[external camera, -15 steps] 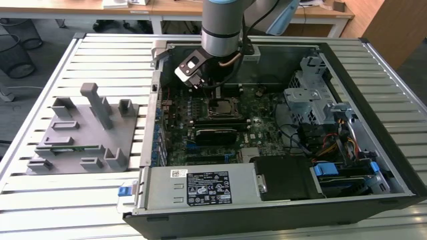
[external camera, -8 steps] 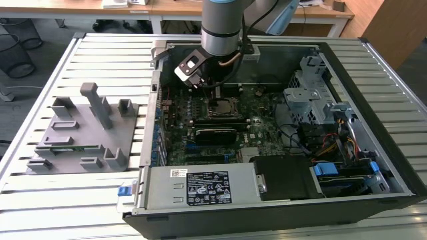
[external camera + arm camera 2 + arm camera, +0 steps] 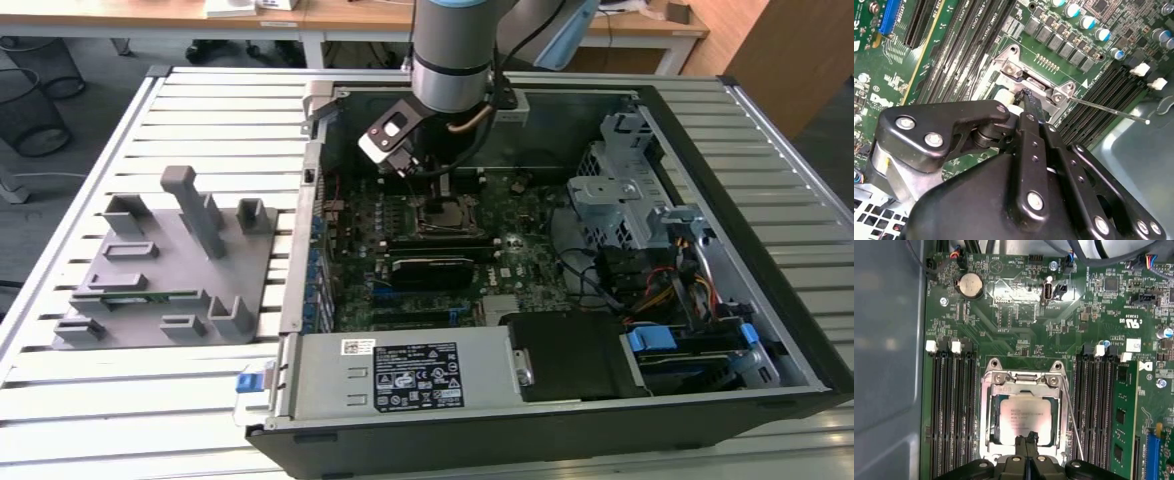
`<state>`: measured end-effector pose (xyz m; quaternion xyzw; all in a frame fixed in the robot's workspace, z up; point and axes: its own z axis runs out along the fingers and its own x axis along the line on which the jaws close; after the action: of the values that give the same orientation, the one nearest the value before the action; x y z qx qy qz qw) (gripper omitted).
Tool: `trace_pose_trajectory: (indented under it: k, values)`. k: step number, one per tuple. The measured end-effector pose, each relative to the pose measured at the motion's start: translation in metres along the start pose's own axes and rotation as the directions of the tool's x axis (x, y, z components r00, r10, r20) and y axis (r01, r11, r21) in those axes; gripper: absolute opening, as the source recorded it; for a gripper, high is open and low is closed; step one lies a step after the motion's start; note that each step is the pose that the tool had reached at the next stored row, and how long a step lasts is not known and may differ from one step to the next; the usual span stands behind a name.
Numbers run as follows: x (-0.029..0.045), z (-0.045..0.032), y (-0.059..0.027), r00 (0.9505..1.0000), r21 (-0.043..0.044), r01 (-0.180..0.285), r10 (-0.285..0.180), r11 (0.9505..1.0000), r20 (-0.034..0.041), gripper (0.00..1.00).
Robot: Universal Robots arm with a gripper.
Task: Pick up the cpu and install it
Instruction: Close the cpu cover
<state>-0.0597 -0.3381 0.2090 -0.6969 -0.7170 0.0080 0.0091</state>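
Gripper (image 3: 404,168): item one, exterior view. It hangs from the arm (image 3: 454,60) inside the open computer case (image 3: 801,330), at eleven o'clock of the CPU socket (image 3: 437,215) and just above it. A grey parts fixture (image 3: 167,265) lies on the slatted table (image 3: 80,400) at the case's nine o'clock, probably a staging rack kept apart from the board. The power supply (image 3: 400,375) sits at the socket's six o'clock.

Item two, second wrist view. The gripper (image 3: 1029,97) points down onto the socket's metal frame (image 3: 1011,62). Its two black fingers are pressed flat together with nothing between them. The retention lever (image 3: 1109,109) sticks out free over the memory slots (image 3: 954,45), so the frame appears unlatched.

Item three, first wrist view.
- The cpu (image 3: 1021,417) lies flat and square in the socket, silver top showing through the frame (image 3: 985,415).
- The gripper (image 3: 1026,440) is closed, its joined tips resting at the chip's near edge. It grips nothing, which suggests pressing or checking rather than carrying.
- The lever (image 3: 1074,425) runs loose beside the frame.
- A green memory stick (image 3: 1124,425) stands in a slot beyond the lever.
- A coin cell (image 3: 970,286) sits well apart.
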Motion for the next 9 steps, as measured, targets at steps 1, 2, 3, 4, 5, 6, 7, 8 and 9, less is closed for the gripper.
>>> trace_pose_trajectory:
  k: [1,2,3,4,5,6,7,8,9]
  values:
    - [0.0,0.0,0.0004,1.0,0.0,0.0,0.0,1.0,0.0,0.11]
    - [0.0,0.0,0.001,1.0,0.0001,0.0,0.0,1.0,0.0,0.11]
    - [0.0,-0.0001,0.0021,1.0,0.0004,0.0,0.0,1.0,0.0,0.11]
    - [-0.0001,-0.0001,0.0032,1.0,0.0007,0.0,0.0,1.0,0.0,0.11]
    - [-0.0001,-0.0001,0.0042,1.0,0.0009,0.0,0.0,1.0,0.0,0.11]
    - [-0.0002,-0.0001,0.0051,1.0,0.001,0.0,0.0,1.0,-0.0001,0.11]
    - [-0.0002,-0.0001,0.0059,1.0,0.0012,0.0,0.0,1.0,0.0,0.11]
    - [-0.0002,-0.0002,0.0067,1.0,0.0013,0.0,0.0,1.0,0.0,0.11]
    - [-0.0003,-0.0002,0.0075,1.0,0.0014,0.0,0.0,1.0,0.0,0.11]
